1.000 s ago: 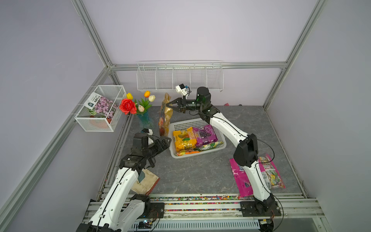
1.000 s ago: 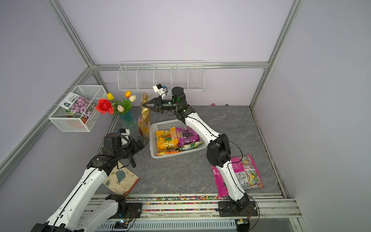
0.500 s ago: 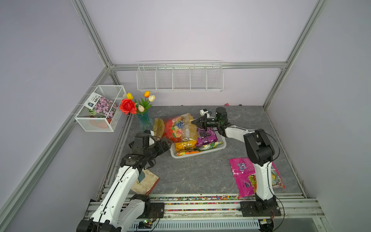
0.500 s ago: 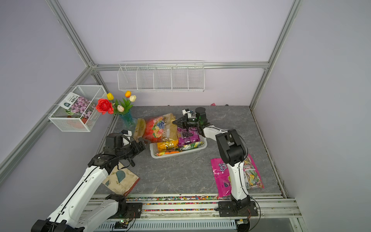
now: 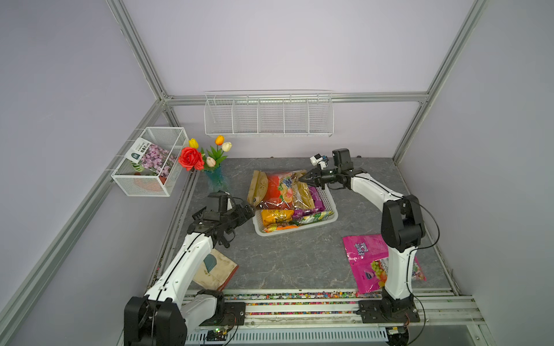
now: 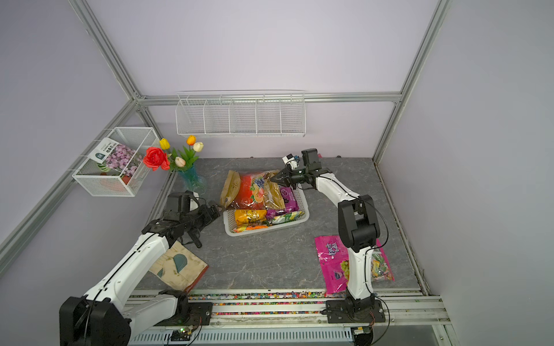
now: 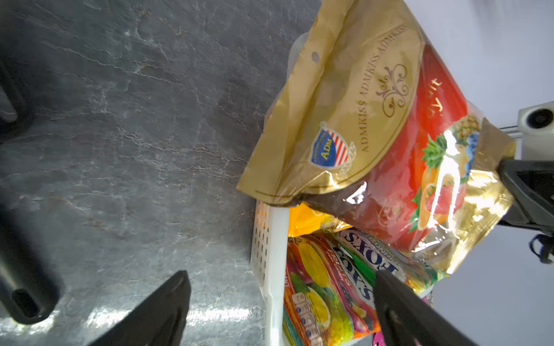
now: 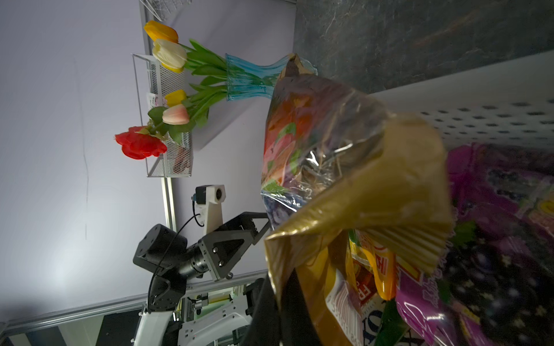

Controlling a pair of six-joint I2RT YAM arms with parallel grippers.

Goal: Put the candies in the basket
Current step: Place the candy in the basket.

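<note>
Six candy bags are to be accounted for. Five are found in or over the basket, while the pink bag is seen flat on the table, well apart from the basket. The gold-and-red bag is draped across the basket's far end, with its gold corner overhanging the rim. It is pinched at its crimped end seam by the right pincer, whose jaws are closed on it. The left pincer is held spread wide just beside that overhanging corner, with nothing gripped.

The thin glossy film is judged slippery, soft and easily crumpled. The loose contents can be expected to shift, and the weight is likely modest. A flat sealed seam or corner is best taken, where the film is doubled and stiffer. The pink bag should likewise be pinched at an edge.
</note>
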